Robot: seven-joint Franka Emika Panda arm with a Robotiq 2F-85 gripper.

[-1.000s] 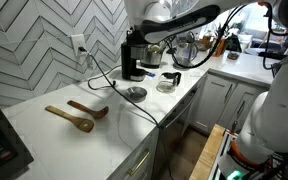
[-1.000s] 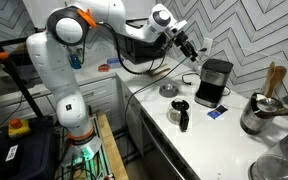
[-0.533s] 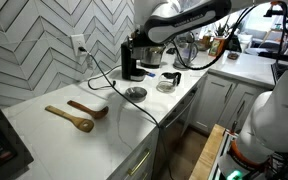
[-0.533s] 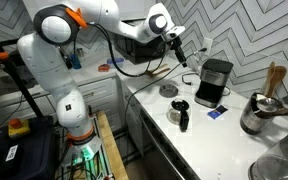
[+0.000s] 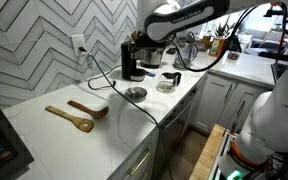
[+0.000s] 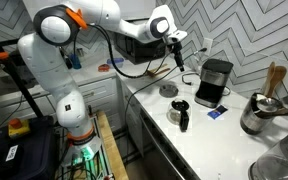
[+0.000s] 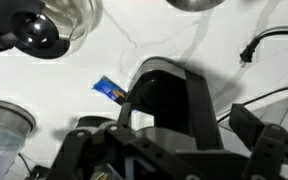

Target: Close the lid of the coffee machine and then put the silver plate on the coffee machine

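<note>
Tool [image 6: 179, 56] with jaws spread wide, holding nothing, touching nothing, hovering clear of coffee machine [image 6: 214, 82]

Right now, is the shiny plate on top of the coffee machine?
Not on it. In both exterior views the silver plate lies flat on the counter, apart from the coffee machine.

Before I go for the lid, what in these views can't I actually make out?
Lid: too small in an exterior view to tell open from closed; the wrist view is partly blocked by the gripper.
Coffee machine top: partly hidden behind the gripper in an exterior view.
Silver plate: cut off by the wrist view's top edge.
</note>
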